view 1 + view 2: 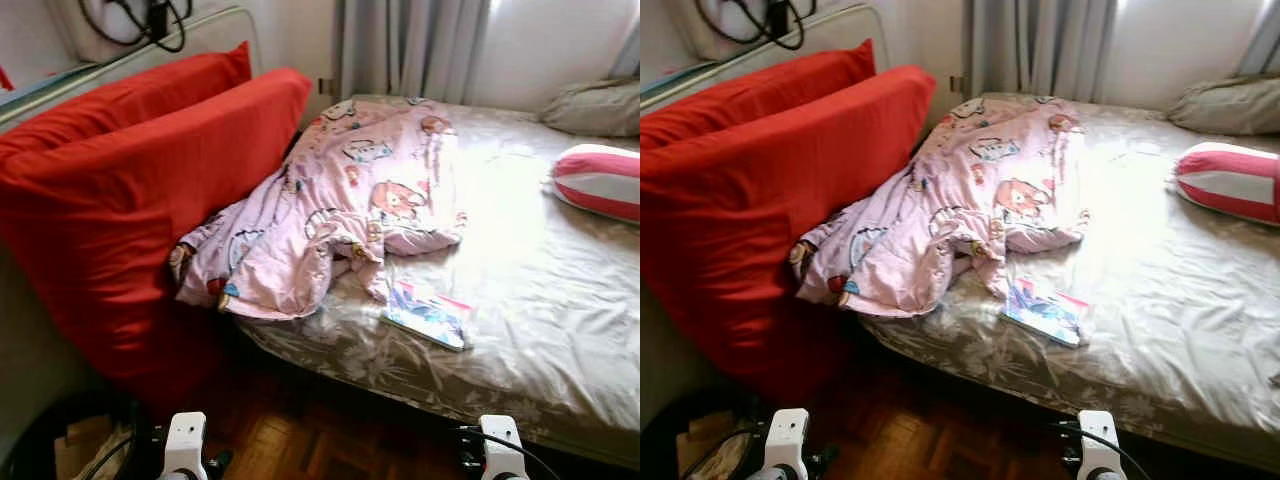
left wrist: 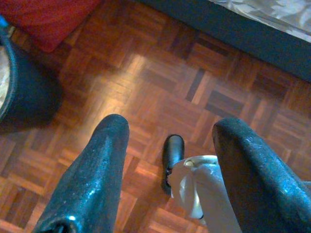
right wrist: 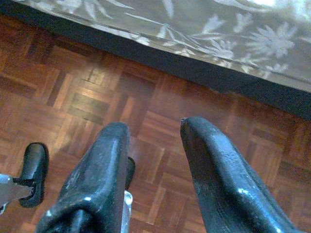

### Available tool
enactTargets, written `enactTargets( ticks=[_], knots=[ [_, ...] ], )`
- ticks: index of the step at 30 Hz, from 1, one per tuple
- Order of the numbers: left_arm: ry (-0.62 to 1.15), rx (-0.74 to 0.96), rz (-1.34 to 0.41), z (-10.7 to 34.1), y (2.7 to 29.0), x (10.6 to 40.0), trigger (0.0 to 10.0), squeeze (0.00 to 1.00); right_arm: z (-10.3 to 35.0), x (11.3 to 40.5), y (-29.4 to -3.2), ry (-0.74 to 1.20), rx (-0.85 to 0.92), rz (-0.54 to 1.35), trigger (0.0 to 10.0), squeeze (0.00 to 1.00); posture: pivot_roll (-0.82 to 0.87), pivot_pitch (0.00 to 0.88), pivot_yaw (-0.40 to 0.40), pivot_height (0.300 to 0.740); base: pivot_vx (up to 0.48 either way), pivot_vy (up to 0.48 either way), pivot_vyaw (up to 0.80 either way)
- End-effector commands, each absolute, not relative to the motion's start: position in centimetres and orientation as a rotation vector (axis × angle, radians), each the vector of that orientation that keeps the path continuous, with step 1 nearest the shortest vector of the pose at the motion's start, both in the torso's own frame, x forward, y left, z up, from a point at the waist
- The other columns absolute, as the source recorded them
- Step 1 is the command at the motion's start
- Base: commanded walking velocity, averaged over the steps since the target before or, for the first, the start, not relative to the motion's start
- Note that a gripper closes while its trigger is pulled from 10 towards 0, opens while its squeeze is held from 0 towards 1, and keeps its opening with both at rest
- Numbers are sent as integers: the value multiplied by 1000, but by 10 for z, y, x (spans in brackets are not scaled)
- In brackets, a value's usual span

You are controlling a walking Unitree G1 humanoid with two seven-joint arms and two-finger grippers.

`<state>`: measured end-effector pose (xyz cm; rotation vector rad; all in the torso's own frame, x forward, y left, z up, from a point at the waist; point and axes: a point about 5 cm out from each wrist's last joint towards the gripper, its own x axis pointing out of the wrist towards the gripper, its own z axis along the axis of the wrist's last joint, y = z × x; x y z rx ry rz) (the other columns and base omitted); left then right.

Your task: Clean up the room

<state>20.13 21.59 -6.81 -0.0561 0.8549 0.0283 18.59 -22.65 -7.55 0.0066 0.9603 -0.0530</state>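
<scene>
Both arms hang idle over parquet — left gripper and right gripper fingers apart, empty. Targets on bed: crumpled pink blanket, book near edge — likely first pick.

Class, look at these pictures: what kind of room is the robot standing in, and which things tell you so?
Almost certainly a bedroom: a bed with a floral sheet, a crumpled pink cartoon-print blanket on it, pillows near the curtained window, and big red cushions beside it.
</scene>
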Motion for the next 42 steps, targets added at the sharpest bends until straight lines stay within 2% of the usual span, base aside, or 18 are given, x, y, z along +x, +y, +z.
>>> enactTargets(
  ticks=[1,11,17,32,42],
  knots=[
    [868,-70,44,-70,219,198,10000,0,-76,185,-226,964,7,-48,10000,0,37,0,20,740,0,0,694],
    [866,-88,42,-70,218,196,10000,0,-76,184,-226,966,-4,-36,10000,0,33,0,21,740,0,0,136],
    [866,-89,42,-70,218,196,10000,0,-76,185,-226,966,-10,-28,10000,0,33,0,21,740,0,0,698],
    [867,-97,37,-71,217,196,10000,0,-77,183,-225,965,22,-41,10000,0,31,0,20,740,0,0,0],
    [864,-103,41,-70,217,196,10000,0,-77,184,-225,965,19,-41,10000,0,32,0,19,740,284,0,0]
  ],
)
